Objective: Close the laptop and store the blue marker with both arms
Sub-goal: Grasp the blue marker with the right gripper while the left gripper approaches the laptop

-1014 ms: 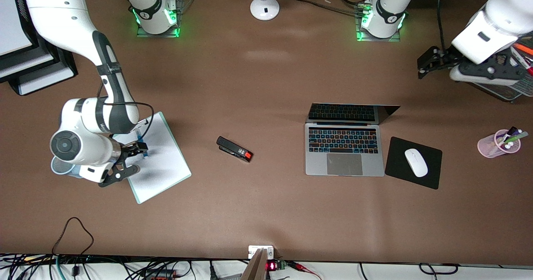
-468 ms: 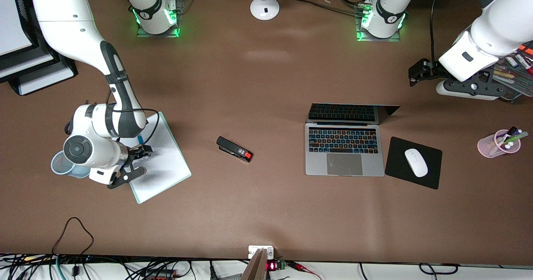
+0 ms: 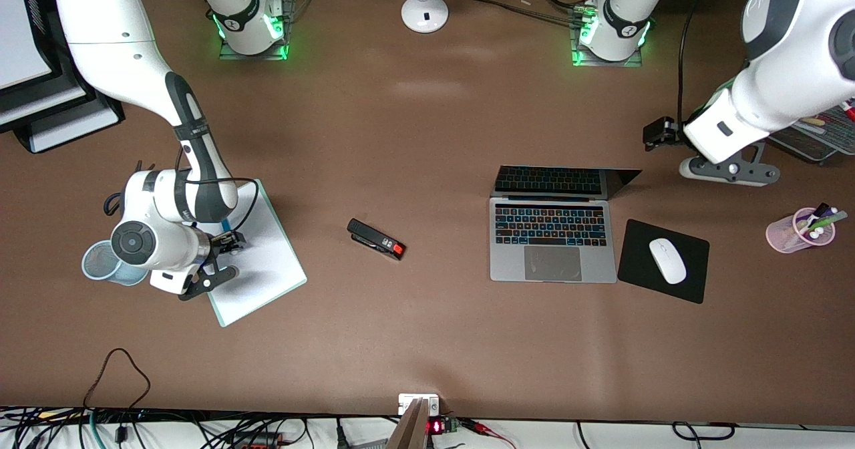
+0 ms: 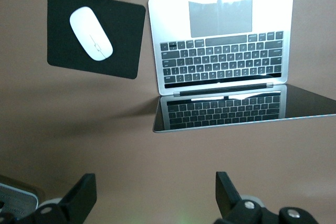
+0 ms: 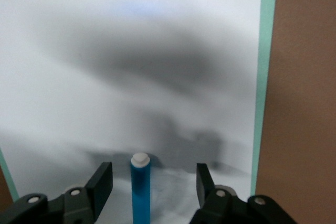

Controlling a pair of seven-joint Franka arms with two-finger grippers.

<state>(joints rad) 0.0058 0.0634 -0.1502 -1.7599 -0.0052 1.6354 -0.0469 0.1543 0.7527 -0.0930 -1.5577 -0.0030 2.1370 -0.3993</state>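
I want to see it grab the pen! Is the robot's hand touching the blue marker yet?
Apart. In the right wrist view the blue marker stands between the open fingers of the right gripper, with whiteboard showing on both sides.

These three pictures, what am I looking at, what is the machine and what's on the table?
Two white robot arms work at a brown table. The wide picture looks down from above; the other two come from cameras on each arm's wrist.

On the table: an open laptop, a mouse on a black pad, a stapler and a whiteboard.

The right pincer hangs open over the whiteboard, its fingers either side of the blue marker, not gripping. The left pincer, open, hovers near the laptop's screen.
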